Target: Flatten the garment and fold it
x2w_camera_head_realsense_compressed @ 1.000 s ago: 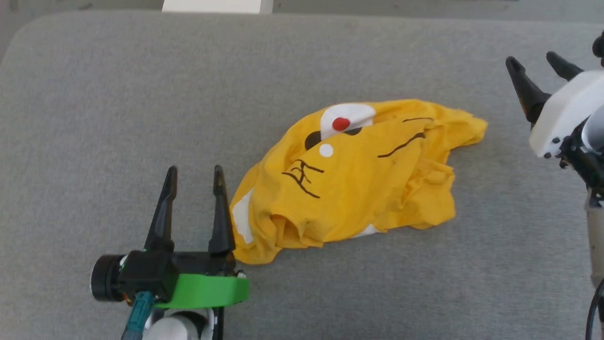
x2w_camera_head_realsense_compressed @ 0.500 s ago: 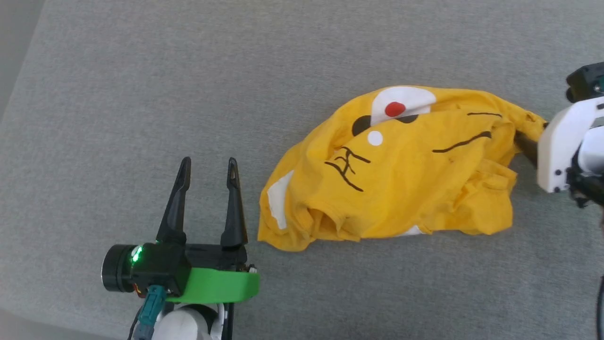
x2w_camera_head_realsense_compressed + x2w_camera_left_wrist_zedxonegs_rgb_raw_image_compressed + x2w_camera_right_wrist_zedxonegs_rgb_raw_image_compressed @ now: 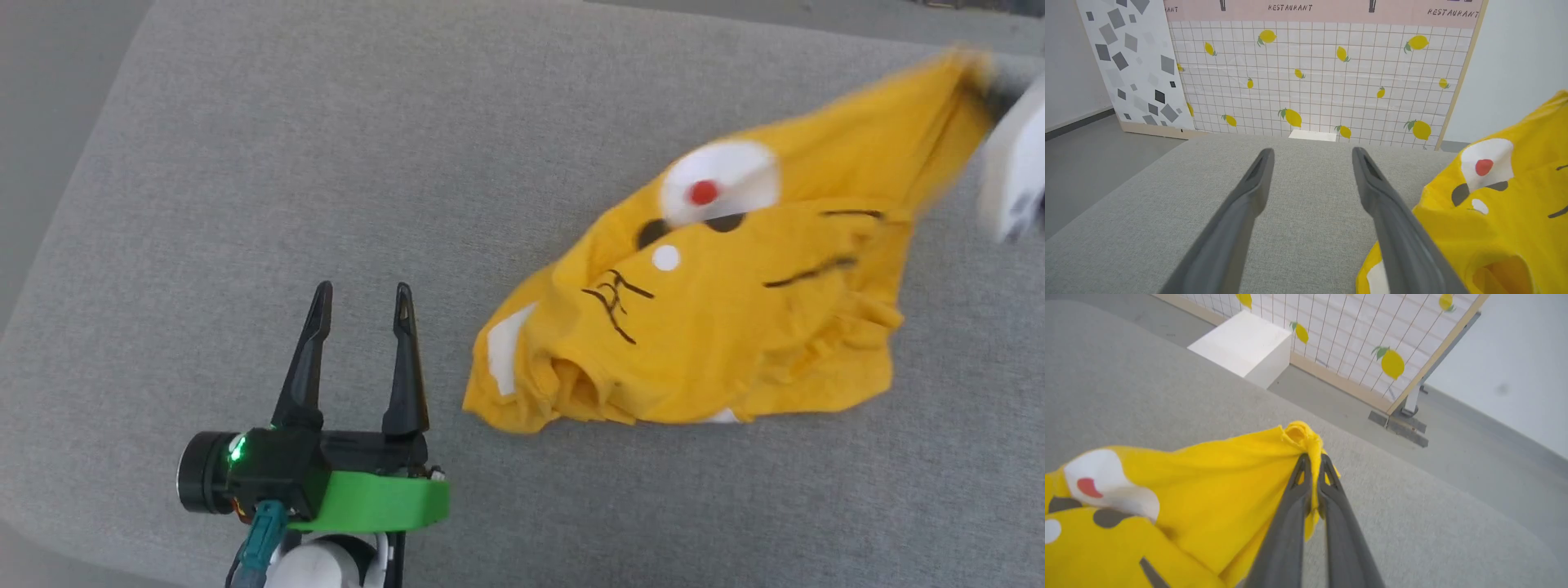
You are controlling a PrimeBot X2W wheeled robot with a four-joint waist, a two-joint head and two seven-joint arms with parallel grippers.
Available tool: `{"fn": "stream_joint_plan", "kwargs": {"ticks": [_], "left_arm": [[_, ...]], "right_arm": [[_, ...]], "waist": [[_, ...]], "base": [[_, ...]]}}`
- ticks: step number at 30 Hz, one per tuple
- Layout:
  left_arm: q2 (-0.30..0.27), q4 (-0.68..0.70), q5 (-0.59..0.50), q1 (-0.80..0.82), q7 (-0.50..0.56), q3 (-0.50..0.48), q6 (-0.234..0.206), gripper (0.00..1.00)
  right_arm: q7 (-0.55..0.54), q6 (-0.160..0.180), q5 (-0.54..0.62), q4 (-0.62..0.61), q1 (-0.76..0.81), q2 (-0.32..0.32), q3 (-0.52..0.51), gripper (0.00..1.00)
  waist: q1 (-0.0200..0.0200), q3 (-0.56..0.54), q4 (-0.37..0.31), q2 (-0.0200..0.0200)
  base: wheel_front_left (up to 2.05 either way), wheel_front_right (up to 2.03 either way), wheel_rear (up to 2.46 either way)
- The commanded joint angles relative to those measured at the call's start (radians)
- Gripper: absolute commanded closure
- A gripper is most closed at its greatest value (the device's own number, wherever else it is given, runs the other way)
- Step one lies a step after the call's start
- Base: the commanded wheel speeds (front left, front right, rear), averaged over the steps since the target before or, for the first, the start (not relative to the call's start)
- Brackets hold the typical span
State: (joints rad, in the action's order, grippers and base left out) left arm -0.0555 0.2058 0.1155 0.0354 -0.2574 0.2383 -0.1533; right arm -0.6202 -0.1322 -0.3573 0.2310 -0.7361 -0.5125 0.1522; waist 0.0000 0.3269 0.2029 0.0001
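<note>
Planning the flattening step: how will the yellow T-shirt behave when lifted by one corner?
Probably floppy: the garment stretches to a peak where the right gripper pinches it, the rest lying crumpled. Likely light, since a small pinch raises that corner. It may drag on the textured grey cushion.

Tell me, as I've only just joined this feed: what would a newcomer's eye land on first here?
The bright yellow tiger-face T-shirt stands out, crumpled on the right half of the grey padded surface. One corner is pinched in the shut right gripper and stretched up toward the far right. The left gripper hovers open at the lower left, beside the shirt's near edge but apart from it.
</note>
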Motion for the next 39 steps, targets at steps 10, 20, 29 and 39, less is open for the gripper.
{"fn": "stream_joint_plan", "kwargs": {"ticks": [10,20,29,39], "left_arm": [[0.005,0.012,0.046,0.039,-0.004,0.057,-0.014,0.0],[0.005,0.001,0.078,0.076,-0.004,0.137,-0.044,0.0],[0.005,-0.01,0.065,0.078,-0.004,0.118,-0.058,0.0],[0.005,-0.013,0.025,0.031,-0.004,0.025,-0.02,0.0]], "right_arm": [[0.111,0.002,0.134,0.105,-0.386,-0.03,0.11,1.0],[0.174,0.002,0.224,0.345,-0.382,0.024,0.137,0.0],[0.202,0.002,0.204,0.388,-0.367,0.044,0.132,0.0],[0.23,0.002,0.072,0.18,-0.189,0.077,0.029,0.0]], "waist": [[0.0,0.108,0.087,-0.0001],[0.0,0.159,0.16,-0.0001],[0.0,0.107,0.112,-0.0001],[0.0,-0.023,0.013,-0.0001]], "base": [[0.0,0.0,0.0],[0.0,0.0,0.0],[0.0,0.0,0.0],[0.0,0.0,0.0]]}}
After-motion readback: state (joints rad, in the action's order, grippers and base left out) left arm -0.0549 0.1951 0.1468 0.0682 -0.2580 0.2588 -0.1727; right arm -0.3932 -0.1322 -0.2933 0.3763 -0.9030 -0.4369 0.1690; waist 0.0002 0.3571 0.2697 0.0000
